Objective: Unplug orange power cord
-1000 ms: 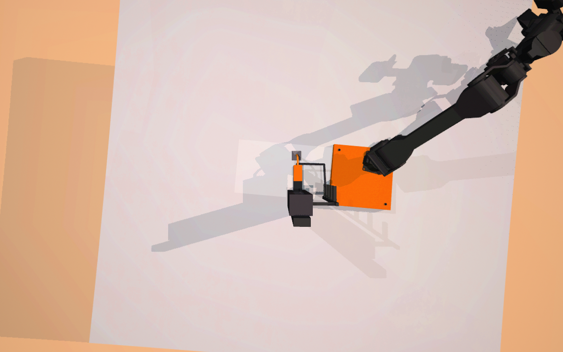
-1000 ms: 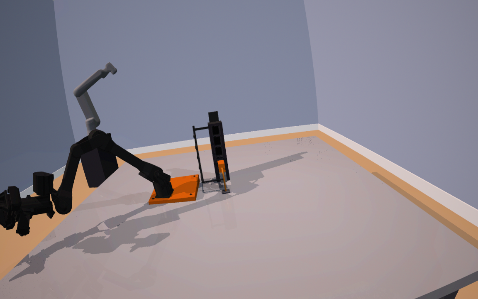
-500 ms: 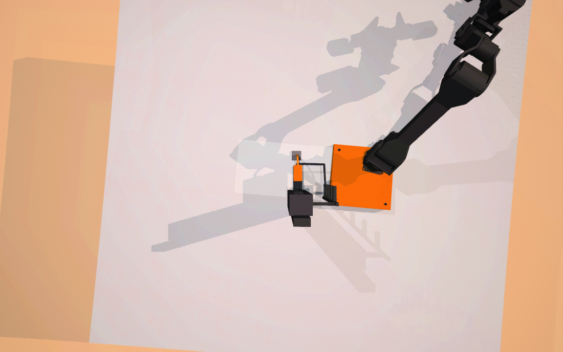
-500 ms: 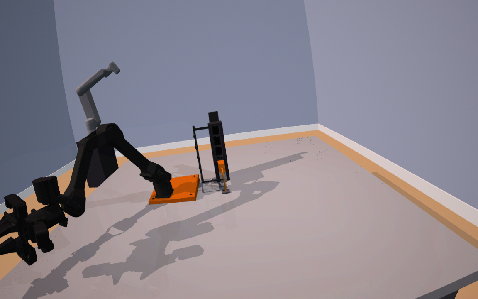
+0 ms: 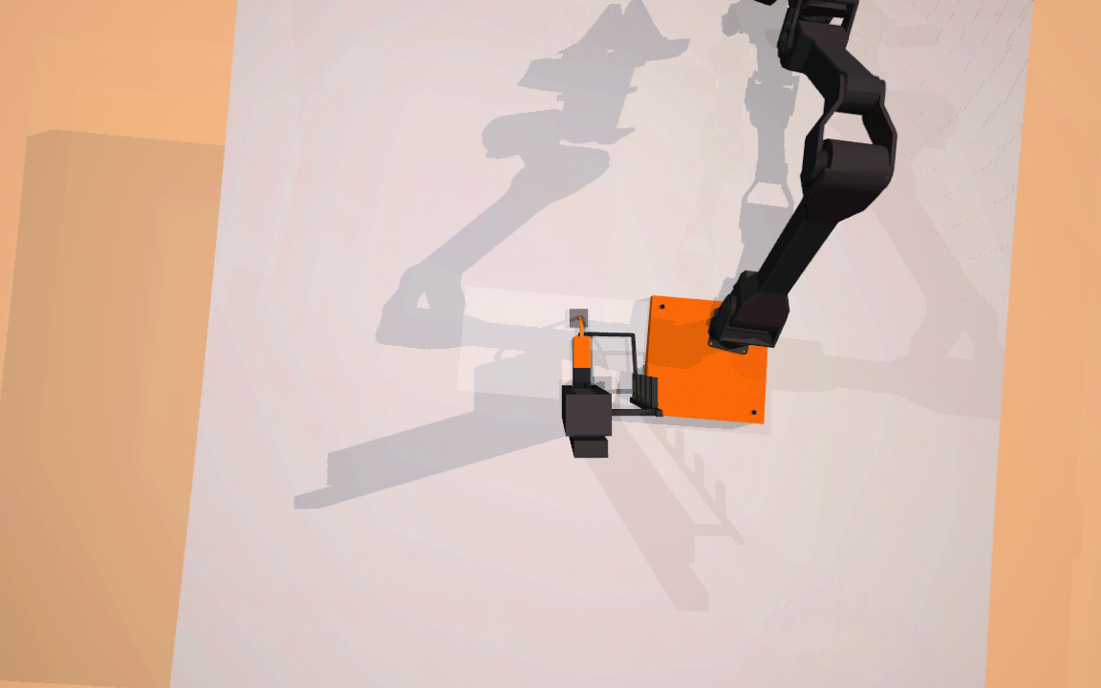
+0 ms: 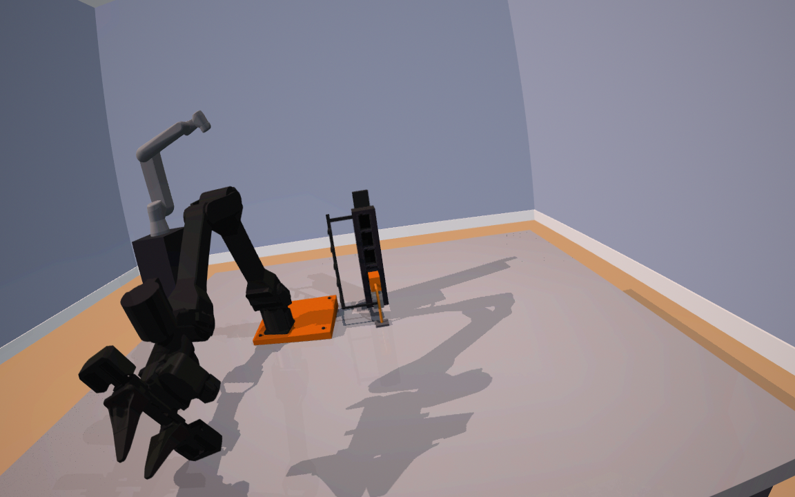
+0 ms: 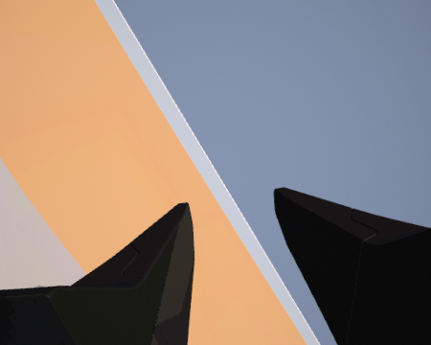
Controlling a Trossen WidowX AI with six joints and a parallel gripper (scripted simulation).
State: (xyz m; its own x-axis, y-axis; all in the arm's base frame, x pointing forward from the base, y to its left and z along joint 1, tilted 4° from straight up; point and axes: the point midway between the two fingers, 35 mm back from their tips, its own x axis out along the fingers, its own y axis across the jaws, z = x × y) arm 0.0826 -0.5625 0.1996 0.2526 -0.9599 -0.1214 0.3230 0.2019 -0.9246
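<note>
The black power strip (image 5: 587, 412) (image 6: 369, 255) stands upright on the table. The orange plug (image 5: 582, 352) (image 6: 373, 279) sits at its lowest socket, below three dark sockets. The orange cord (image 5: 581, 327) (image 6: 379, 304) runs from the plug down to a small grey block on the table. My gripper (image 6: 134, 468) (image 7: 232, 206) is partly open and empty, with a gap between its two dark fingertips. It is well away from plug, cord and strip, at the lower left in the exterior view. In the top view the fingers are out of frame past the top edge.
My arm's orange base plate (image 5: 700, 389) (image 6: 312, 316) lies beside the strip. A thin black frame (image 5: 635, 352) (image 6: 333, 259) stands between them. A grey arm (image 6: 156, 176) on a dark pedestal (image 6: 153, 259) is behind my arm. The wrist view shows orange floor (image 7: 81, 192) and blue-grey wall (image 7: 297, 96).
</note>
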